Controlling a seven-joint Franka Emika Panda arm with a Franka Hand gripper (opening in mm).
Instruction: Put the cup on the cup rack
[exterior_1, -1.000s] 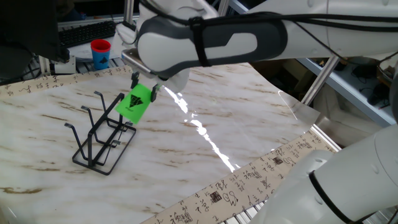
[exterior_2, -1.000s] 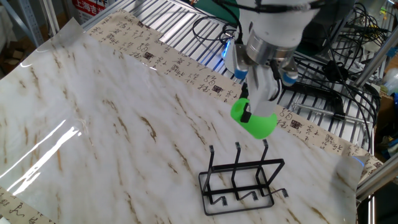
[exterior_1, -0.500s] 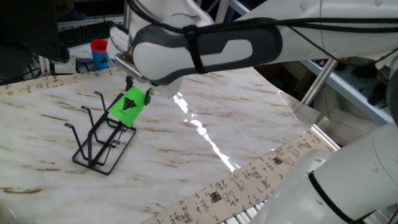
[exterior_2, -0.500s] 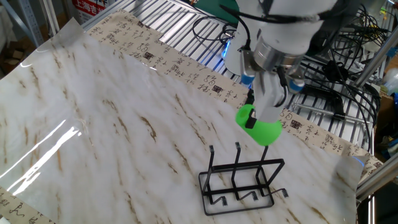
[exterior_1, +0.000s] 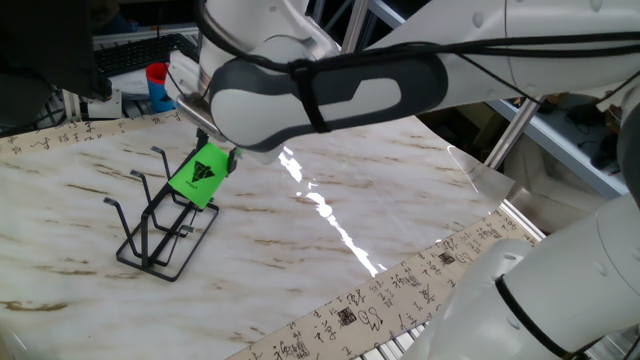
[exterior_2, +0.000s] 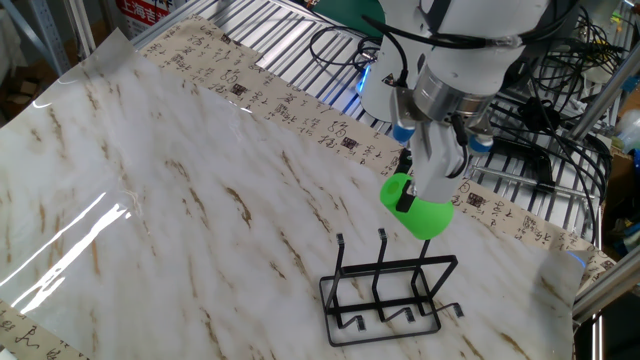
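Note:
The bright green cup (exterior_1: 200, 176) (exterior_2: 420, 210) hangs tilted in the air, held near its base by my gripper (exterior_1: 215, 150) (exterior_2: 408, 194), which is shut on it. It sits just above the upper pegs of the black wire cup rack (exterior_1: 158, 222) (exterior_2: 388, 288), close to the nearest peg tips. I cannot tell whether the cup touches a peg. The rack stands on the marble tabletop with its pegs bare. The large white and grey arm fills the top of one fixed view.
A blue cup with a red top band (exterior_1: 157, 86) stands on a shelf behind the table's far edge. Metal slats and cables (exterior_2: 520, 130) run behind the table in the other fixed view. A patterned strip (exterior_1: 380, 295) borders the tabletop.
My gripper has carried the green cup closer to the rack and slightly lower. The rack has not moved.

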